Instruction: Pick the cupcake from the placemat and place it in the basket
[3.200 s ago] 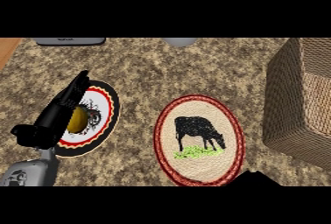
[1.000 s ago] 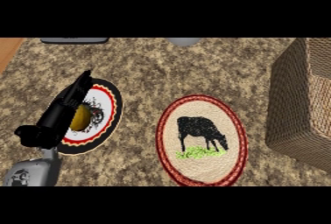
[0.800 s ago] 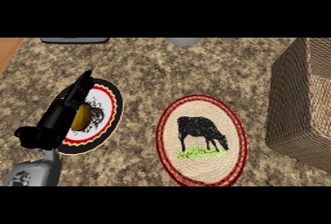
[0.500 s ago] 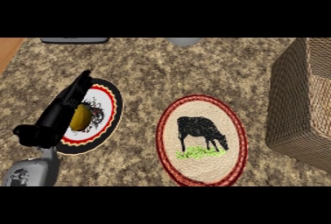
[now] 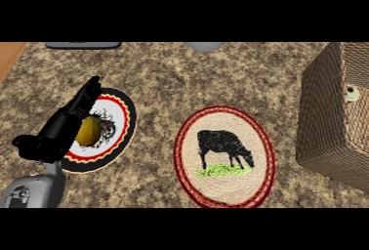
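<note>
The left hand point(image 5: 63, 128) lies released, fingers straight and pointing toward the far side of the surface point(image 5: 180, 78), holding nothing. It stretches over the near-left part of a plate point(image 5: 128, 124) with a black, red and white rim. A yellow-green fruit point(image 5: 89, 131) sits on that plate, touching the hand's right side and partly hidden by it. The grey forearm point(image 5: 30, 191) enters at the lower left corner. To the right of the plate, apart from it, lies the oval placemat point(image 5: 231, 124) with a black cow on it. Further right stands the woven basket point(image 5: 324, 127) — inside its rim shows a small pale thing with a dark dot, seemingly the cupcake point(image 5: 351, 93).
</note>
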Controlling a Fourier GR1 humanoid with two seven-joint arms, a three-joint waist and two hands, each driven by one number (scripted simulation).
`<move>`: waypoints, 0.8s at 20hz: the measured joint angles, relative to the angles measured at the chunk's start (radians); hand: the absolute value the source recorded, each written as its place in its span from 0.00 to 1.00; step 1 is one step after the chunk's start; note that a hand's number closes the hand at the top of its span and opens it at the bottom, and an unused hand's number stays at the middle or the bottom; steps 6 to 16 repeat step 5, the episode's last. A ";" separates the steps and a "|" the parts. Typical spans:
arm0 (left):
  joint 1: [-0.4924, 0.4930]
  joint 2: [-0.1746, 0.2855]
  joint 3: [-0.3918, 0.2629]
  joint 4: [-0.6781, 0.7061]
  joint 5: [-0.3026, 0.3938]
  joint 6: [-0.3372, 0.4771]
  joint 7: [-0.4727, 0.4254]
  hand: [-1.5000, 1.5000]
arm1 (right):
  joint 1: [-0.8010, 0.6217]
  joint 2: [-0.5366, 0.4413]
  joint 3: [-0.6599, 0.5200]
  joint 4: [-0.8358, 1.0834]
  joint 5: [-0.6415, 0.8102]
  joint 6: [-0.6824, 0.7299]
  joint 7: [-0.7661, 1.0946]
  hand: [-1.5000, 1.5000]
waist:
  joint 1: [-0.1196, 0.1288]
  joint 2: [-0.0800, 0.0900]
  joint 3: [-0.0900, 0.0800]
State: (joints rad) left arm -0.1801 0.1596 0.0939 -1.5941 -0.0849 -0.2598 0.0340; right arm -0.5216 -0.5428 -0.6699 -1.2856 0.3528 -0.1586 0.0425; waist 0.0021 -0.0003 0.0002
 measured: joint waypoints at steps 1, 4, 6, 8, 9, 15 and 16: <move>0.008 0.003 0.003 -0.014 0.007 -0.005 0.005 0.50 | -0.005 -0.008 -0.010 -0.007 -0.020 0.007 0.020 0.00 | 0.000 0.000 0.000; 0.019 0.002 0.004 -0.021 0.008 -0.006 0.002 0.50 | -0.027 -0.038 -0.061 -0.006 -0.093 0.024 0.072 0.00 | -0.002 -0.001 0.000; 0.019 0.006 0.011 -0.014 0.010 -0.007 -0.002 0.50 | -0.021 -0.052 -0.081 -0.005 -0.118 0.037 0.089 0.00 | -0.004 -0.001 0.000; 0.019 0.006 0.011 -0.014 0.010 -0.007 -0.002 0.50 | -0.021 -0.052 -0.081 -0.005 -0.118 0.037 0.089 0.00 | -0.004 -0.001 0.000; 0.019 0.006 0.011 -0.014 0.010 -0.007 -0.002 0.50 | -0.021 -0.052 -0.081 -0.005 -0.118 0.037 0.089 0.00 | -0.004 -0.001 0.000; 0.019 0.006 0.011 -0.014 0.010 -0.007 -0.002 0.50 | -0.021 -0.052 -0.081 -0.005 -0.118 0.037 0.089 0.00 | -0.004 -0.001 0.000; 0.019 0.006 0.011 -0.014 0.010 -0.007 -0.002 0.50 | -0.021 -0.052 -0.081 -0.005 -0.118 0.037 0.089 0.00 | -0.004 -0.001 0.000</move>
